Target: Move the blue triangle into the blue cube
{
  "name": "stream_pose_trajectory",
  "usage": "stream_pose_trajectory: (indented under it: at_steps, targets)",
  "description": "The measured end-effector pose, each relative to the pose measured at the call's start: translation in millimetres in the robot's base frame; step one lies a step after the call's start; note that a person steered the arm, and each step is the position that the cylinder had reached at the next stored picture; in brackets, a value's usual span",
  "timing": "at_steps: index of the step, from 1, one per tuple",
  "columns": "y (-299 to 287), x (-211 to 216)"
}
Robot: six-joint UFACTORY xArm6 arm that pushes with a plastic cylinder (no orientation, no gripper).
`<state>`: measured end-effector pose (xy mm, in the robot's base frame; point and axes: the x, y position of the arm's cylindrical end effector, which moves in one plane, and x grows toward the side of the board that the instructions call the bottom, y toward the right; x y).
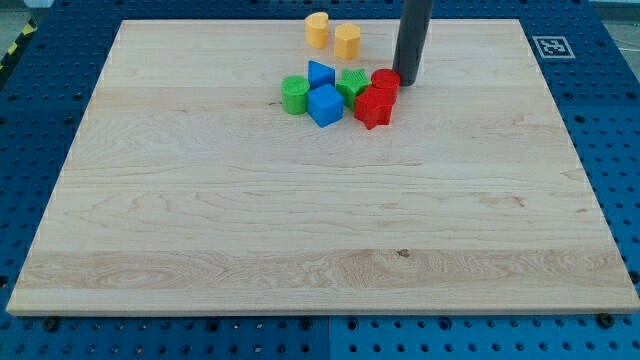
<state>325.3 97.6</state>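
The blue triangle (320, 73) lies near the view's top centre of the wooden board (200, 200). The blue cube (325, 105) sits just below it, and the two touch or nearly touch. My tip (409, 82) is to the right of the cluster, right beside the red cylinder (385, 80). The tip is about a block's width and more to the right of the blue triangle, with the green star-shaped block (352, 84) between them.
A green cylinder (295, 94) stands left of the blue cube. A red star-shaped block (375, 106) lies below the red cylinder. Two yellow blocks (317, 30) (347, 41) sit near the board's top edge. A blue pegboard (600, 60) surrounds the board.
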Motion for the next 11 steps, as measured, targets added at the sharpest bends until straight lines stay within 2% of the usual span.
stream_pose_trajectory:
  at_steps: [2,5,6,9,10,11]
  targets:
    - [-10,-2]
    - [-72,-30]
    - [-99,-28]
    - [-103,-6]
    - [-122,-30]
    - [-153,-32]
